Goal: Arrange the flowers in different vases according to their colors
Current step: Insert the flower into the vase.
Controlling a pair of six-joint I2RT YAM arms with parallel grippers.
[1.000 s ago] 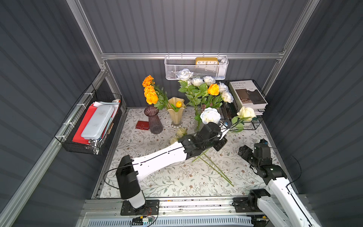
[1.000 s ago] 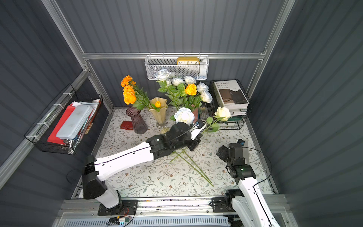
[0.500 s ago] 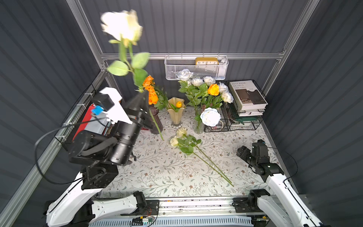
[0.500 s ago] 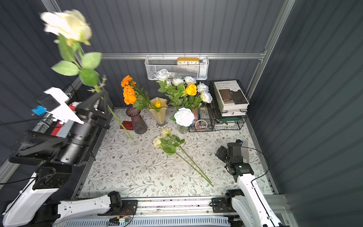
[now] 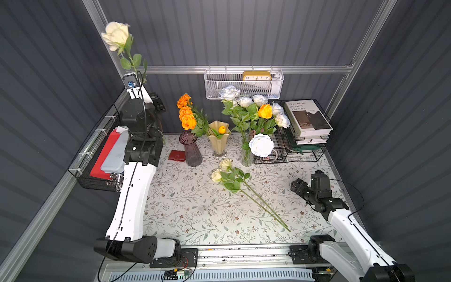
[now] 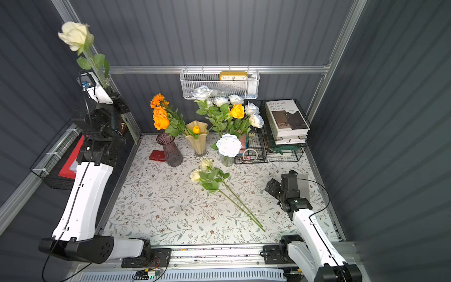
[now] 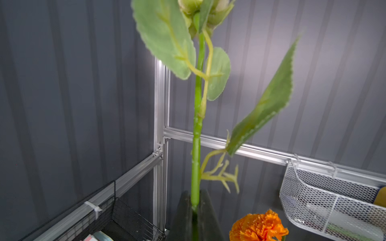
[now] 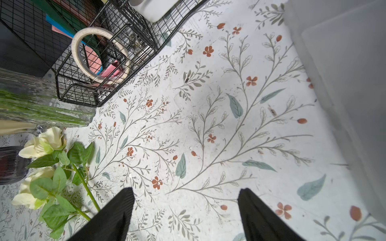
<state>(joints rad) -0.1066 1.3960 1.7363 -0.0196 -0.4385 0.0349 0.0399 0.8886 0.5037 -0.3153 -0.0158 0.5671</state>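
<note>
- Both top views: cream-yellow rose upright, high near the back-left corner, on the left arm; a second ago it was low beside the clear vase, so it is lifted clear, likely bound for the purple vase; two matching roses lie on the surface in front of the cream-yellow vase
- Left wrist: left jaws clamped on the rose's green stem
- Right wrist: right jaws apart, empty, over bare surface, the lying roses nearby
</note>
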